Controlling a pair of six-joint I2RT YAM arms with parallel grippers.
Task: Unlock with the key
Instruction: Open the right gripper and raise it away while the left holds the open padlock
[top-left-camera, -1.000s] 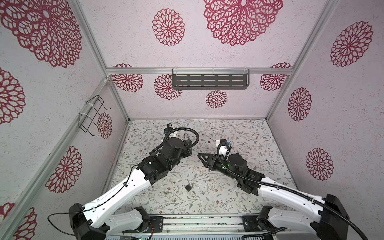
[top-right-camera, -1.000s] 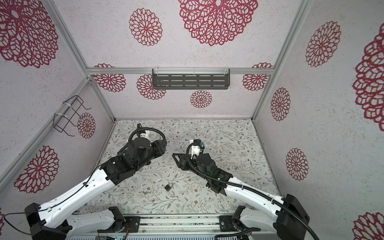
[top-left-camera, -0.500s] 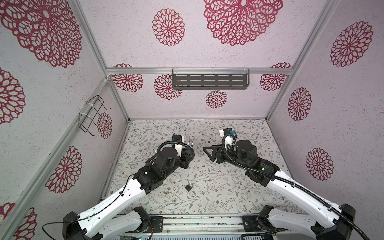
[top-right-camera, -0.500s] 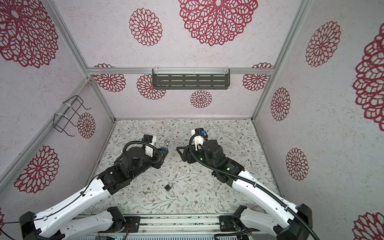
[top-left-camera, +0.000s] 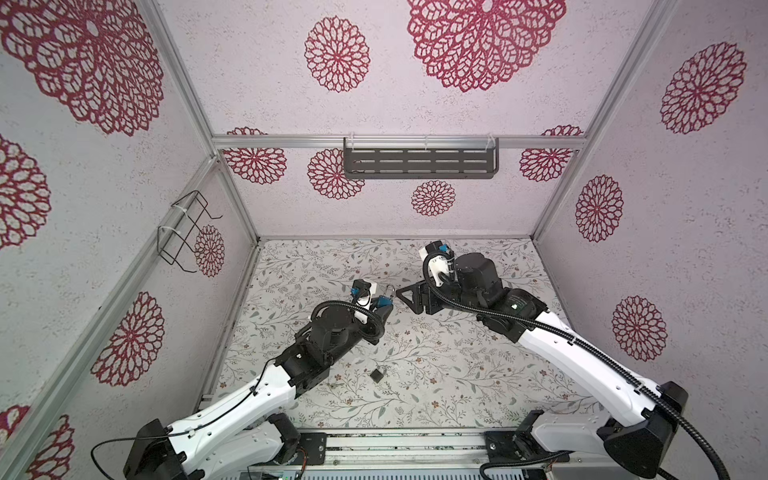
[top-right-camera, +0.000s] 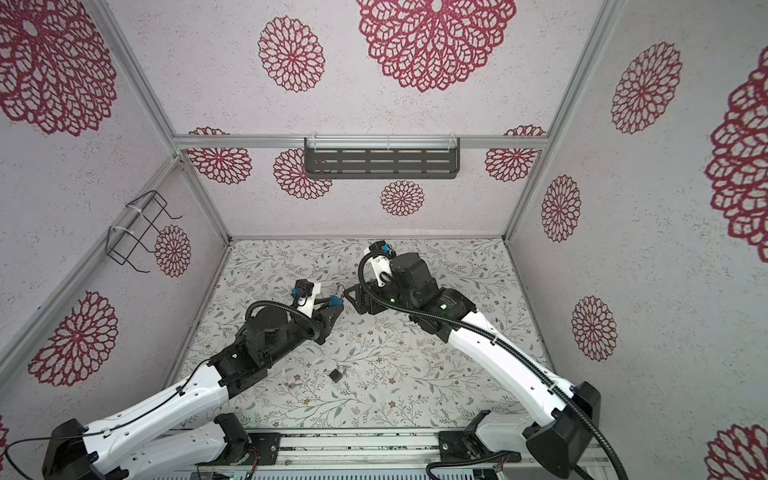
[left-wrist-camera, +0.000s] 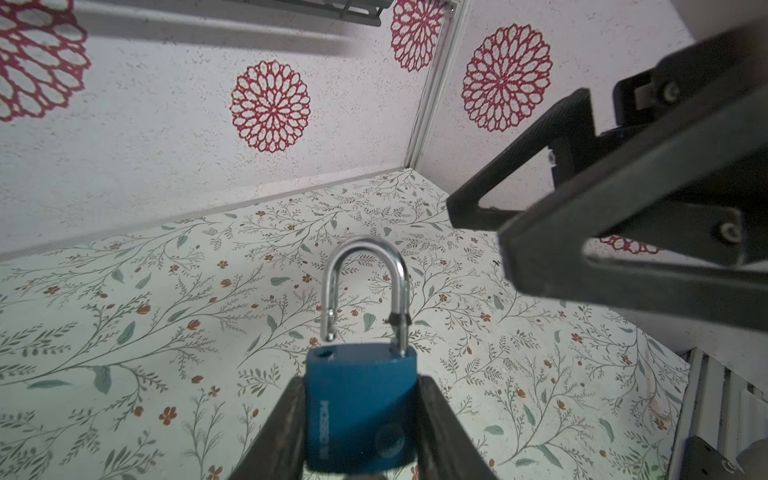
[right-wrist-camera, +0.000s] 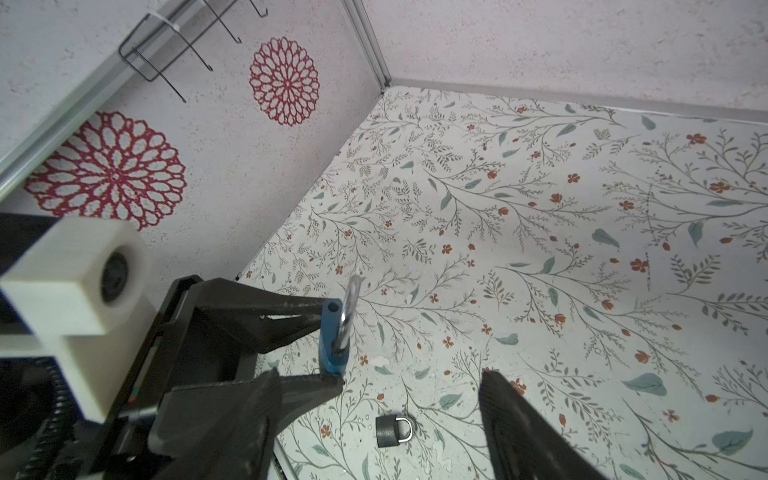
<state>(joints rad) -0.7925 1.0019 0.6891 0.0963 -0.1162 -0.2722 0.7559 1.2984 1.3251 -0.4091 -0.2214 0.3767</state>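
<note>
Blue padlock: in both top views, carried clear of the floral surface near its middle, at the tip of the left gripper. The right gripper is just beside it, tips toward the lock. A second, dark padlock lies well apart on the surface, nearer the arm bases. Left wrist view: left jaws pinch the blue body by its two sides. The shackle points up and is raised, one leg clear of its hole, the other seated; judged already unlocked. Right jaws, in the same view, are spread with nothing between them, near the shackle but apart from it. Right wrist view: blue lock seen edge-on; the dark padlock lies on the surface, its shackle apparently seated; right jaws wide and empty. Remaining, by judgement: little for the blue lock beyond setting it down; the dark padlock looks unopened. Not made out: the key, identified with certainty in no view; the keyway end, hidden behind the jaws.
</note>
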